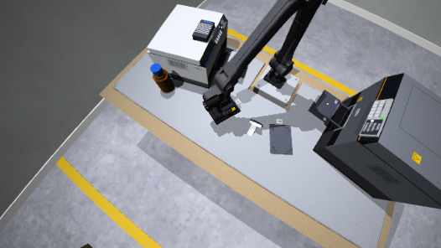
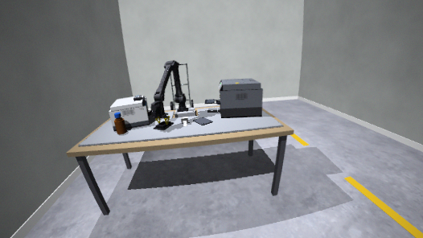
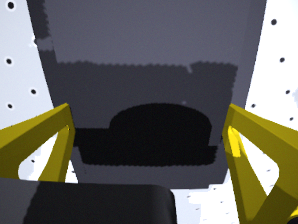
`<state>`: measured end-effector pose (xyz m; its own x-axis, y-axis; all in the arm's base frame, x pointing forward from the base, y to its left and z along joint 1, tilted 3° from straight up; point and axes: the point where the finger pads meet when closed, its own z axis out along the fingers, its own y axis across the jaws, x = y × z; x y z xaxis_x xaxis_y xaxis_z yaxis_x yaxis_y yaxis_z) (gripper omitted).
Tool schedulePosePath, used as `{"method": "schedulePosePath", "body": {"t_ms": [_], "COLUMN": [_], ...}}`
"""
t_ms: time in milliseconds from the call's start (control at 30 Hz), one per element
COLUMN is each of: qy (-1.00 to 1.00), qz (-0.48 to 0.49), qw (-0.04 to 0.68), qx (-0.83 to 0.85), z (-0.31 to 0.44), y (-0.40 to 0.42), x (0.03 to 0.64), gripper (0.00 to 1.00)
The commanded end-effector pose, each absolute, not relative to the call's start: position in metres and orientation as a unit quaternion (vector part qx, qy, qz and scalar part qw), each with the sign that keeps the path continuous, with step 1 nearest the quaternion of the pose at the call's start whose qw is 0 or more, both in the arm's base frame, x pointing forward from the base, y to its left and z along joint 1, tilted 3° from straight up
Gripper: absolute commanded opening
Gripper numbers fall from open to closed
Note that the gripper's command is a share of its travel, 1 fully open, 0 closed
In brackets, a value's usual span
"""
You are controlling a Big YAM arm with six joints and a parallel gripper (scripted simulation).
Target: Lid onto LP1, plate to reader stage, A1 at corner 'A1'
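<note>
- The lid (image 1: 218, 117) (image 3: 150, 85) isn't in hand; the pincer (image 1: 224, 112) (image 2: 162, 120) (image 3: 148, 111) is empty, spread wide, over the dark pad (image 2: 163, 127) (image 3: 254, 40), probably LP1.
- Next: make sure the lid is square inside the pad's locators.
- Plate: I can't make it out.
</note>
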<state>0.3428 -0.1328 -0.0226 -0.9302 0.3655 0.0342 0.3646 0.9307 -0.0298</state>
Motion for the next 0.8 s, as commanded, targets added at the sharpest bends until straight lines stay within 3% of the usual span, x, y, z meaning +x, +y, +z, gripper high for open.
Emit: {"method": "schedulePosePath", "body": {"t_ms": [0, 767], "qy": [-0.983, -0.983], "qz": [0.012, 0.01], "qw": [0.023, 0.031], "qx": [-0.182, -0.182], "z": [-0.02, -0.025], "y": [-0.136, -0.134], "x": [0.34, 0.339], "gripper": [0.85, 0.85]}}
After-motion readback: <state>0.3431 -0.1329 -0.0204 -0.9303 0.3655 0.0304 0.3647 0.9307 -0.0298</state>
